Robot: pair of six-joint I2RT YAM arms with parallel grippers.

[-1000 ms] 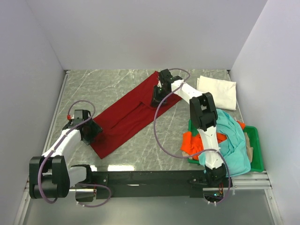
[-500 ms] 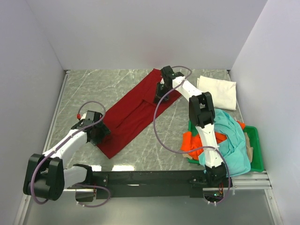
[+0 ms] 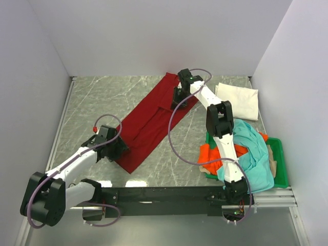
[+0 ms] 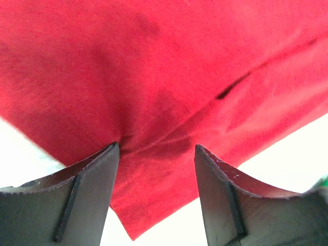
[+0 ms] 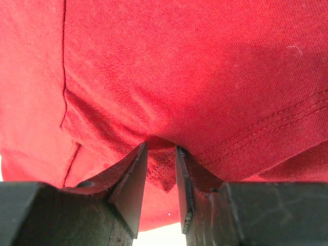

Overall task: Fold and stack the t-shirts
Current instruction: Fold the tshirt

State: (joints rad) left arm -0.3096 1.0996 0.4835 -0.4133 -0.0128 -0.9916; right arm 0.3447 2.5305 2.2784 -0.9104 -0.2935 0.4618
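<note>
The dark red t-shirt [image 3: 148, 120] lies as a long folded strip running diagonally over the marble table [image 3: 102, 97]. My left gripper [image 3: 115, 148] is at the strip's near end. Its jaws stand well apart, and their tips press on a puckered width of red cloth [image 4: 154, 77], with a corner lying below. My right gripper [image 3: 179, 97] is at the far end, shut on a fold of the same shirt [image 5: 162, 164]. A folded white t-shirt [image 3: 237, 100] rests at the back right. The teal t-shirt [image 3: 253, 154] and the orange t-shirt [image 3: 210, 154] are heaped at the right.
A green plastic tray [image 3: 279, 164] sits under the heap of shirts at the right front. White walls enclose the table on the left, back and right. The black base rail [image 3: 164, 195] runs along the near edge.
My left gripper has moved to the right along the near side, taking the shirt's near end with it. The right gripper has shifted slightly back and right, and the strip now lies steeper.
</note>
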